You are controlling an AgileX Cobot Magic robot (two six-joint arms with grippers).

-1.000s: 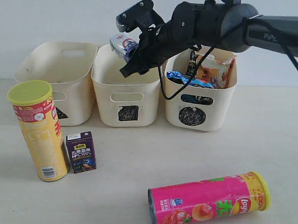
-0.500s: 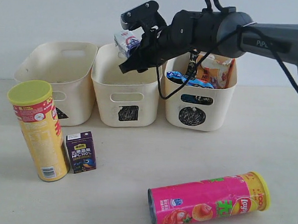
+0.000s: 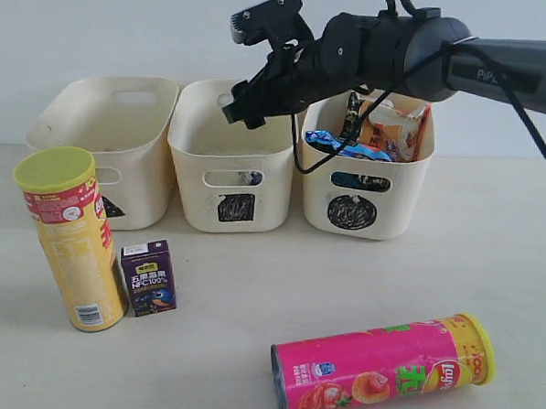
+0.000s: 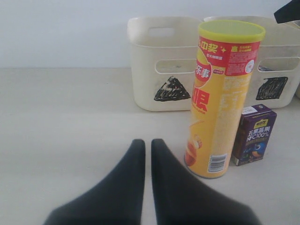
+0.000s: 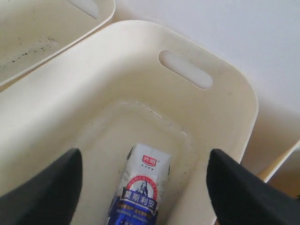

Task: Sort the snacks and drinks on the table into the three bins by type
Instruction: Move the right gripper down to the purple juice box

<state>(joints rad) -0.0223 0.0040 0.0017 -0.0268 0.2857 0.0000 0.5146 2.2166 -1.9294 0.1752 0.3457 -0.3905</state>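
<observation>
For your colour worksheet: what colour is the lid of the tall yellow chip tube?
Lime-green lid, clearest in left wrist view.

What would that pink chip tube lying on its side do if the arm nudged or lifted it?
The pink chip tube lies on its round side on the flat table, so a sideways push would probably roll it. Its glossy wall looks stiff, though perhaps slippery to grip.

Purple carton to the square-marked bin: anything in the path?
Nothing visible. Bare table lies between the purple carton and the square-marked bin; the yellow tube stands on the carton's other side, off that path.
</observation>
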